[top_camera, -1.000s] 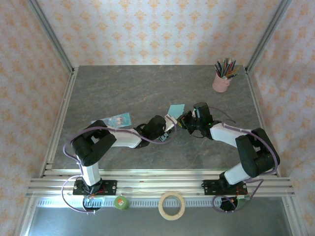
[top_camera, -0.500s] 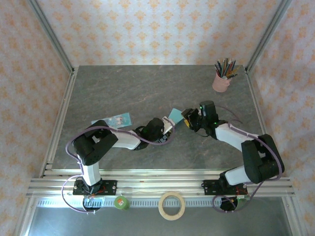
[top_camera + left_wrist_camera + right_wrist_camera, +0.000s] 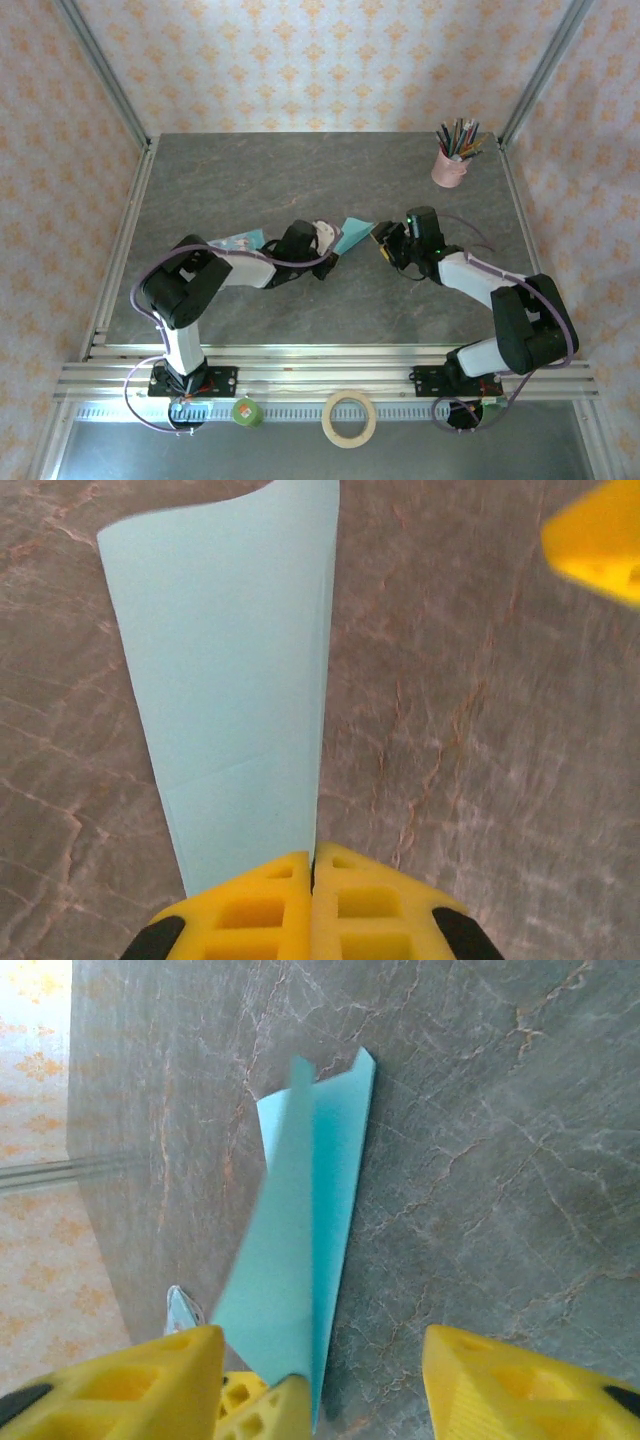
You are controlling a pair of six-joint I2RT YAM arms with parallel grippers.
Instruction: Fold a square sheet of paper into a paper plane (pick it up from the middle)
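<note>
Left gripper (image 3: 312, 875) clamps tight on one end of the square sheet of paper (image 3: 235, 680), creased long and narrow, holding it near the table (image 3: 300, 180) centre. Right gripper (image 3: 385, 243) waits at its three o'clock, jaws apart, apparently leaving room for a fresh grip.

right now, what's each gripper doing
left gripper: shut on the turquoise paper
right gripper: open, beside the paper, not gripping it
</note>
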